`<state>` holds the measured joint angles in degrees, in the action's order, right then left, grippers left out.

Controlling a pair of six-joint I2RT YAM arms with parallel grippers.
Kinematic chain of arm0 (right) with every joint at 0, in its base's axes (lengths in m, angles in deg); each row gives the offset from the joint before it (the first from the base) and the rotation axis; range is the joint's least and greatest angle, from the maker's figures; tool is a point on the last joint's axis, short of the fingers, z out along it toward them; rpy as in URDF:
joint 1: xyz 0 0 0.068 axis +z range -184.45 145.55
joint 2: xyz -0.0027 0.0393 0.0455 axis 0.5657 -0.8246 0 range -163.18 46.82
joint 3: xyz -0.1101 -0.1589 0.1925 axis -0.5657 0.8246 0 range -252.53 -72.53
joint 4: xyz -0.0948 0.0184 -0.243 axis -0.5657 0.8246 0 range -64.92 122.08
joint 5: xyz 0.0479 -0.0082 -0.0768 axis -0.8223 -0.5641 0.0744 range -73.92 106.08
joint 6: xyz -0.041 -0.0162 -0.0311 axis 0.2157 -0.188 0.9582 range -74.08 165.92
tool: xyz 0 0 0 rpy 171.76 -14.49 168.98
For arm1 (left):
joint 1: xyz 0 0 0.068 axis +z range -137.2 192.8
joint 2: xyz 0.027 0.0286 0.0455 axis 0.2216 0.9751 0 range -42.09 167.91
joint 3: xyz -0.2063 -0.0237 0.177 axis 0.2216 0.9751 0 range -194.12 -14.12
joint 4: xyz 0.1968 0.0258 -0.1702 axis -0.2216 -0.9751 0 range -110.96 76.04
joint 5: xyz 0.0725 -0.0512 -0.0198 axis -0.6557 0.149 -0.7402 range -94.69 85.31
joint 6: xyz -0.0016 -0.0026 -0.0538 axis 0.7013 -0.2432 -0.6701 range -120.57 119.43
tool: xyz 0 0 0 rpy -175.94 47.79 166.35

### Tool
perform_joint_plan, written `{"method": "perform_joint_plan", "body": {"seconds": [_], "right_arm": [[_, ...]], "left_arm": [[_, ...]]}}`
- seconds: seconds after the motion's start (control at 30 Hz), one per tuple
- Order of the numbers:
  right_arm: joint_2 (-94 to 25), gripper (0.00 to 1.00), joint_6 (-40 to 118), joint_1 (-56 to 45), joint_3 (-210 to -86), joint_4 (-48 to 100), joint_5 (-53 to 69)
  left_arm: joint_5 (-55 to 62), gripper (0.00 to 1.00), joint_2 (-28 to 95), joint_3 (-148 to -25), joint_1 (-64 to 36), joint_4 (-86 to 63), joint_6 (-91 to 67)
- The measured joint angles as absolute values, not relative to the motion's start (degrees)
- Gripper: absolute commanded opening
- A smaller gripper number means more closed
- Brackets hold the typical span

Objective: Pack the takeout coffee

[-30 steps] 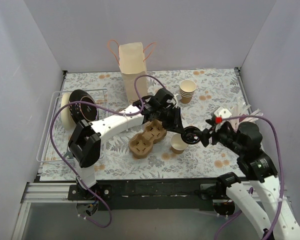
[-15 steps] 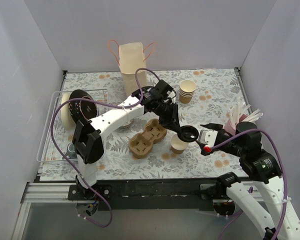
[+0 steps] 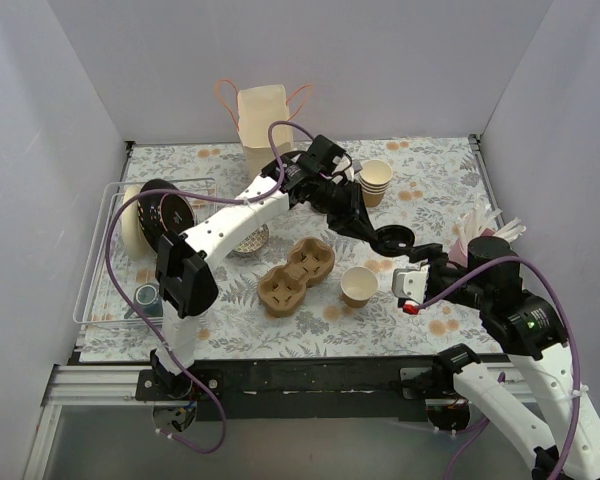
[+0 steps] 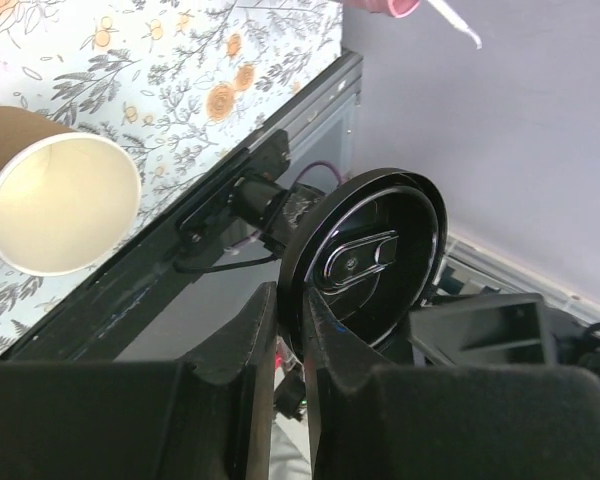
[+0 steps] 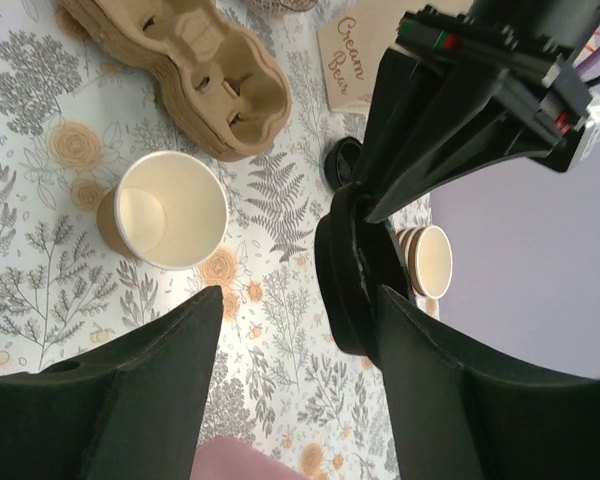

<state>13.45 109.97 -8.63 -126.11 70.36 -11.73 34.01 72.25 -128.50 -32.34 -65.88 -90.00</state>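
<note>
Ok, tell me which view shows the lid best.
Left wrist: the lid is large and close, its face toward the camera, pinched at its rim by the left gripper. The top view shows it small and dark; the right wrist sees it nearly edge-on.

Items shown: one open paper cup [image 3: 359, 286], one black lid [image 3: 391, 238], one cup stack [image 3: 375, 181], one pulp carrier [image 3: 296, 275], one paper bag [image 3: 263, 130].

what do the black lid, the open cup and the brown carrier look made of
Round black lid: likely thin moulded plastic, glossy, sheen on its rim. Small tan open cup: matte paper, rolled lip, cream inside. Brown cup carrier: seemingly moulded pulp, dull and fibrous.
</note>
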Motion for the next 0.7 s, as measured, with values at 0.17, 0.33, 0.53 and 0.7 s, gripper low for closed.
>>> {"method": "perform_joint_plan", "body": {"seconds": [0.17,0.33,0.53,0.7], "right_arm": [[13.5,0.66,112.4,-7.5,-126.1,70.1,-8.2],[12.9,0.63,114.8,-6.5,-126.1,69.8,-6.3],[10.4,0.52,116.8,-5.4,-126.1,69.4,-5.2],[9.4,0.39,117.7,-4.5,-126.1,68.2,-4.8]], "left_arm": [[35.8,0.0,72.3,-129.3,-31.4,-65.0,-92.0],[37.2,0.0,72.3,-127.4,-31.4,-64.8,-92.8],[38.8,0.0,72.2,-125.3,-31.4,-64.5,-94.5],[39.6,0.0,70.7,-122.9,-31.4,-63.6,-95.8]]}}
